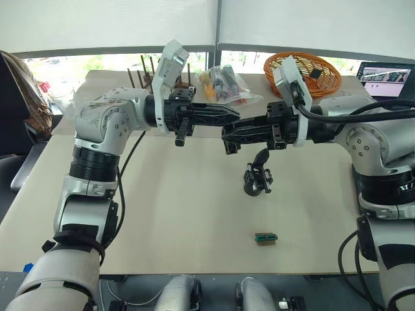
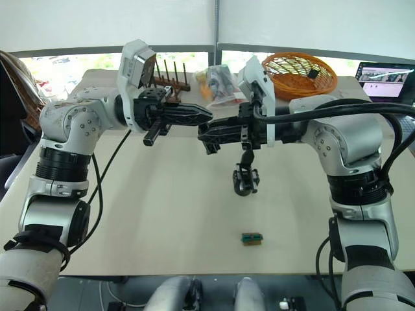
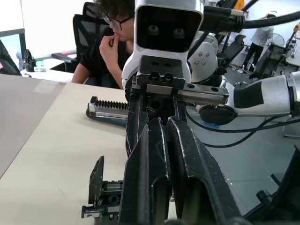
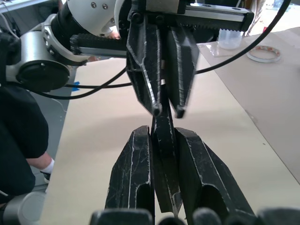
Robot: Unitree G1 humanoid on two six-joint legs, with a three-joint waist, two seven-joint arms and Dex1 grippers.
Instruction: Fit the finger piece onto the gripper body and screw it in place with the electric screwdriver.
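The right tool [image 1: 227, 137] clenches the finger piece [image 4: 161, 136], pointing toward nine o'clock, tip-to-tip with the clenched left tool [image 1: 235, 115].

table [image 1: 162, 214]: matt beige, smooth | basket [image 1: 324, 71]: orange woven wicker | bag [image 1: 224, 84]: glossy clear plastic

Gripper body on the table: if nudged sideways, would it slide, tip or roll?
The gripper body stands upright on a small round base, finger pointing up, so a high nudge would probably tip it rather than slide it. Once down, the round base might let it roll. Its metal and plastic look stiff, unlikely to flex.
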